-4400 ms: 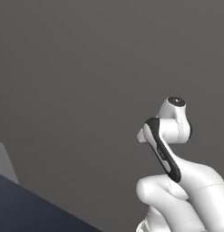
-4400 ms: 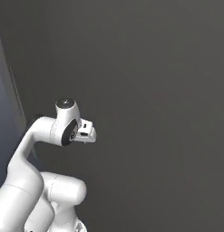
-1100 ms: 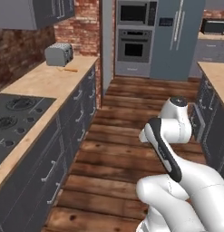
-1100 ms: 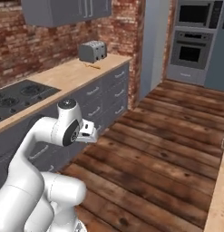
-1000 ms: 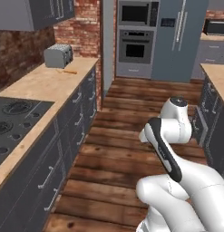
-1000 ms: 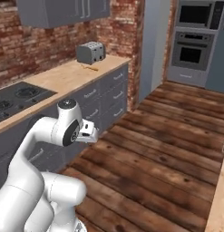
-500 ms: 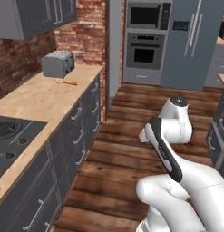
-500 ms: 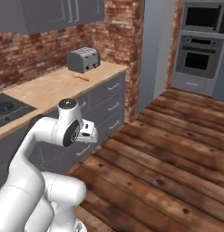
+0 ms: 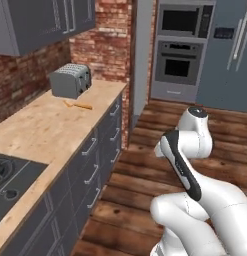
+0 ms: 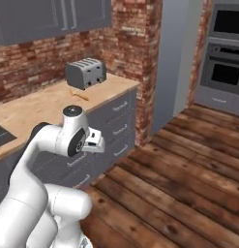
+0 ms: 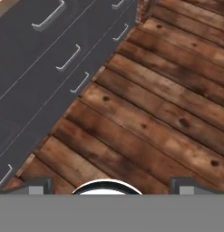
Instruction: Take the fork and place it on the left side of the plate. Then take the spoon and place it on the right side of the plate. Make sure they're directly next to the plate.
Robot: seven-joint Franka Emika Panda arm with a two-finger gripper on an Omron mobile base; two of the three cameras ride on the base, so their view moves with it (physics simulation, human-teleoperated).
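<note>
Brick walls and dark grey cabinets frame the left base view. A wooden countertop [image 9: 40, 130] runs along the left of the frame, with a toaster [image 9: 70, 80] at upper left. Just below and right of the toaster lies a slim orange piece of cutlery [image 9: 78, 105], too small to tell whether it is the fork or the spoon. The white arm [image 9: 187, 150] is folded at lower right, over the plank floor [image 9: 140, 170].

From the right base view, the toaster sits at upper left with the same orange sliver below it; the hand [image 10: 97, 140] hangs left of centre, well apart from both. I cannot tell how far it is open.

Looking down, the hand view shows drawer fronts [image 11: 50, 59] and floorboards, with nothing between the wide-set fingertips [image 11: 38, 186].

Such cutlery is likely light, stiff and slippery; a pinch across mid-handle seems best.
</note>
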